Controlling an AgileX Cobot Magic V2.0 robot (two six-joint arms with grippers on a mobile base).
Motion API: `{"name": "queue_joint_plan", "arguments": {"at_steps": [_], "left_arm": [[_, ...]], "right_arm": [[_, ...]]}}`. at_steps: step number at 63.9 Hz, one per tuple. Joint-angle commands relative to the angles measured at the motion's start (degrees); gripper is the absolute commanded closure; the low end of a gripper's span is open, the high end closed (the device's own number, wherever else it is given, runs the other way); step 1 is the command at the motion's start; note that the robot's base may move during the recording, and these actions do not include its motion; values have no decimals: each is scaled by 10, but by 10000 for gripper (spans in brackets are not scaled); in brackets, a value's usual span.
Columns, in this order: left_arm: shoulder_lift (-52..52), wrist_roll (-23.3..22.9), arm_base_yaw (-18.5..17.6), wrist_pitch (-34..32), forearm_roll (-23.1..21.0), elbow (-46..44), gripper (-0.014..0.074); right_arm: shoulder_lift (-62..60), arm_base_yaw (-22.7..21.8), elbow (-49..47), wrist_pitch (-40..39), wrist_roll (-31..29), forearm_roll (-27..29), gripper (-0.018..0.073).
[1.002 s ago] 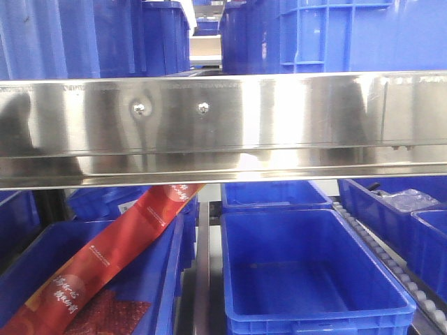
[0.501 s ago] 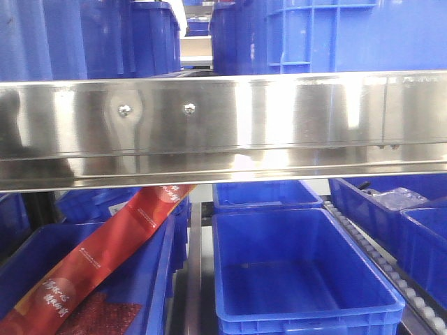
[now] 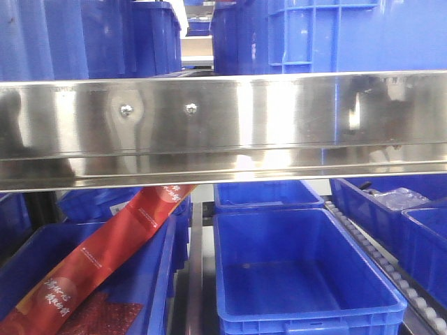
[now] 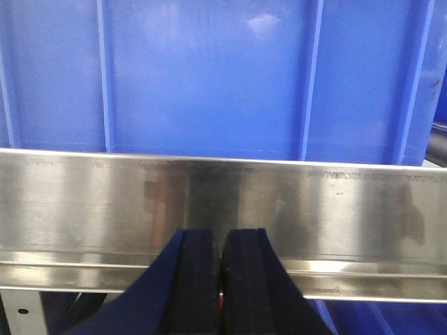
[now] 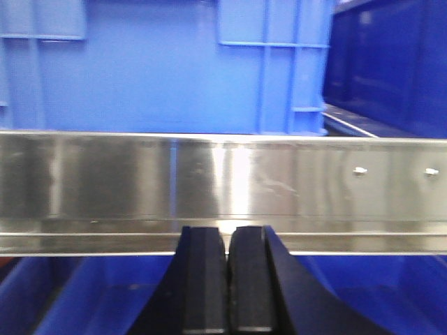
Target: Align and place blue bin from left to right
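Steel shelf rail (image 3: pixel 223 125) fills my view; the blue bin (image 5: pixel 167 77) sits behind it, untouched. Left gripper (image 4: pixel 222 279) and right gripper (image 5: pixel 227 279) hang closed, empty; placing remains.

a polished steel shelf rail (image 3: pixel 223 125) with two screws (image 3: pixel 126 109) is seen across the front view. below it, a red printed package (image 3: pixel 105 258) is leaned diagonally in a lower left bin (image 3: pixel 157 279). a roller track (image 3: pixel 380 258) is seen at right.
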Motion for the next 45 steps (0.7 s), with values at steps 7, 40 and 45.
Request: {"name": "queue_joint_plan", "arguments": {"at_steps": [7,40,45], "left_arm": [[-3,1,-2,-12,-4,-1,592],[-3,1,-2,-12,-4,-1,592],[-3,1,-2,-12,-4,-1,592]], "right_arm": [[-4,-22,0,-9,-7,1,638],[-4,-20,0,-43,-7,1,638],[-4,-20,0,-43,-7,1,638]]}}
